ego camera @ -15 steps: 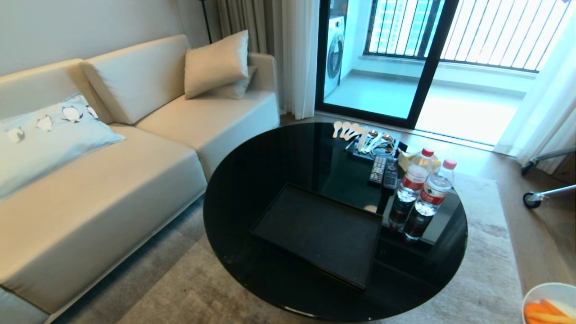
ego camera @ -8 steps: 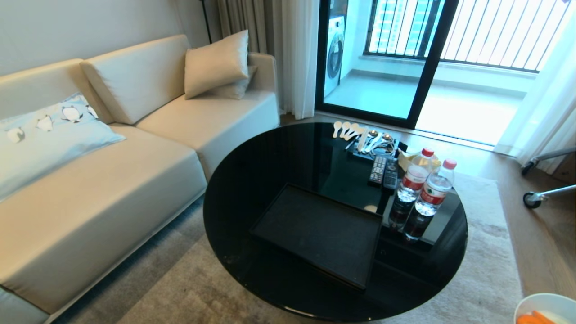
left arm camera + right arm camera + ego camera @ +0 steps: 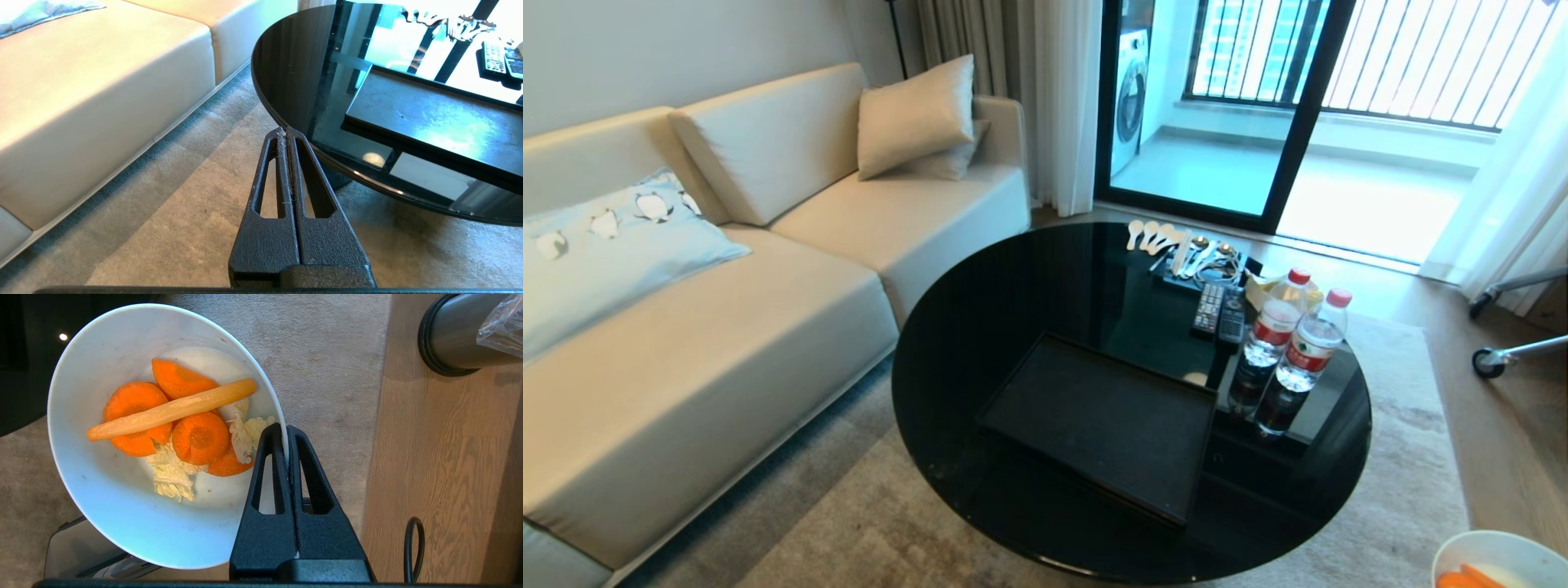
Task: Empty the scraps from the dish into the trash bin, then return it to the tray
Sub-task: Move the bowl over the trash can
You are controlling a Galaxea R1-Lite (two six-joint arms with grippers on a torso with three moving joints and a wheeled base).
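Right gripper [image 3: 288, 447]: pinching the rim of the white bowl [image 3: 122, 522], off the tray.
Scraps [image 3: 179, 424]: in the bowl.
Trash bin [image 3: 461, 339]: beyond the bowl, seemingly apart.
Left gripper [image 3: 286, 132]: pressed together.
Tray [image 3: 1107, 425]: bare.

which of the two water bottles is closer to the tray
The left bottle of the pair: it stands just past the tray's far right corner, while the other bottle stands on its far side, further right.
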